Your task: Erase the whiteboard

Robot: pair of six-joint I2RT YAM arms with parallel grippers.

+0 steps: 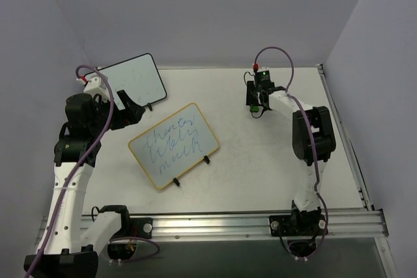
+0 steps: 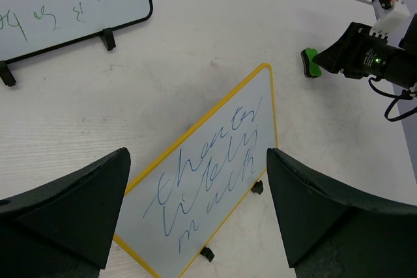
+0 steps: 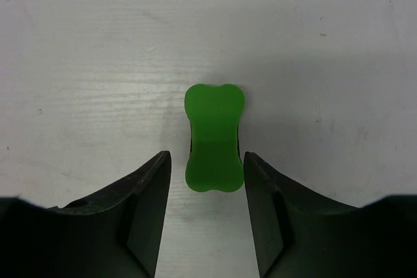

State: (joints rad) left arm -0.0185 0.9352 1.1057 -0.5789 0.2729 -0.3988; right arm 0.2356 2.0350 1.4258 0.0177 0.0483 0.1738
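— Right gripper point(image 3: 207, 155): jaws apart, astride green eraser point(image 3: 214, 136) lying flat on table point(image 3: 78, 43). One finger touching, gap at the other. Not yet clamped.
— Left gripper point(image 2: 197, 154)?
— Spread wide, empty, held near whiteboard point(image 2: 215, 180), lying mid-table, yellow-framed, blue writing intact.
— Step in hand?
— Judged as taking up the eraser; no wiping done. Next: close squarely, lift, carry across to the writing. Black-framed board point(image 1: 133, 79) to be left alone.
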